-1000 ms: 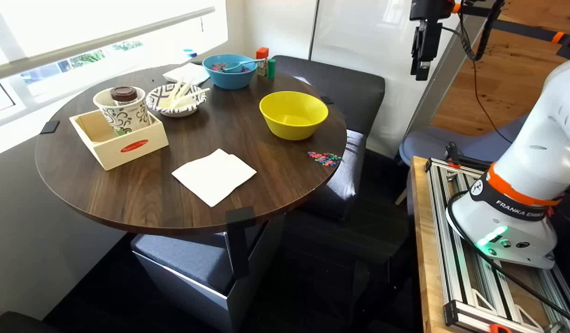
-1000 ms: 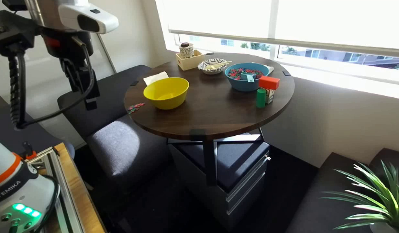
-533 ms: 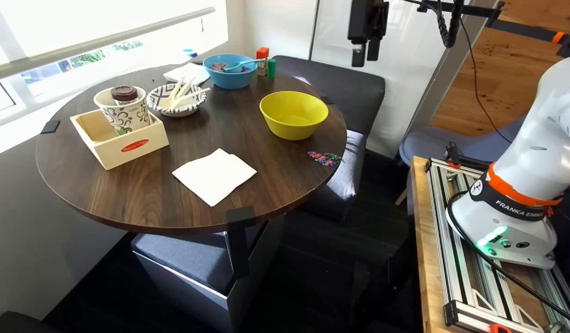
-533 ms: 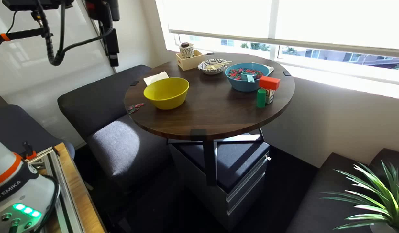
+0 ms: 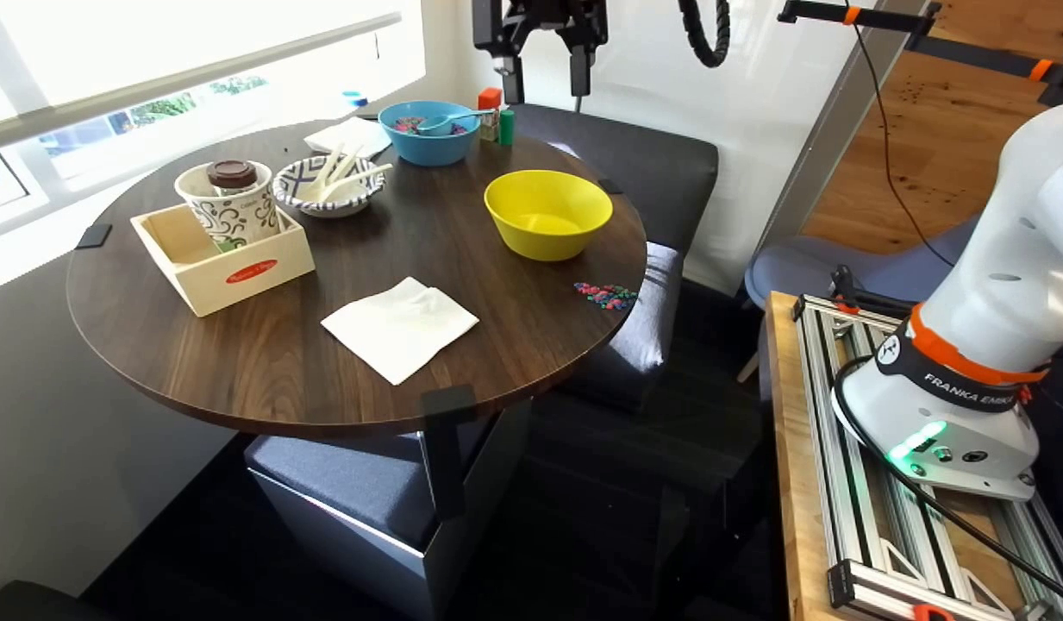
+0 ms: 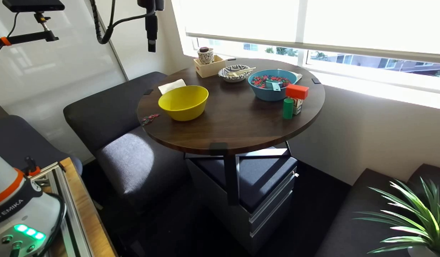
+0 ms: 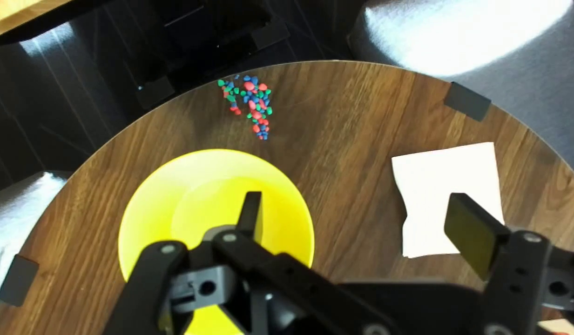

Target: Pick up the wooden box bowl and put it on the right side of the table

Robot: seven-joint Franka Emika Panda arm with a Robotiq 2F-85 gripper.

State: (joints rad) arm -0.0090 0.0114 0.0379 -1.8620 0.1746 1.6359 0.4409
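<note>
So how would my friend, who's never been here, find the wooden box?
Start at the round brown table. On it, beside the patterned bowl, sits the wooden box with a paper cup inside. That bowl is round, but the box has straight pale sides and a red oval.

Daylight floods a sill beneath a pale roller blind lowered over most of a window, trees and a building showing outside. Sun brightens the seat of a dark upholstered chair in front of a glossy white wall panel. In an exterior view, wood-grain panelling rises behind a blue-gray chair. A cushion-topped drawer unit stands on a dark floor, a leafy green plant in the near foreground.
</note>
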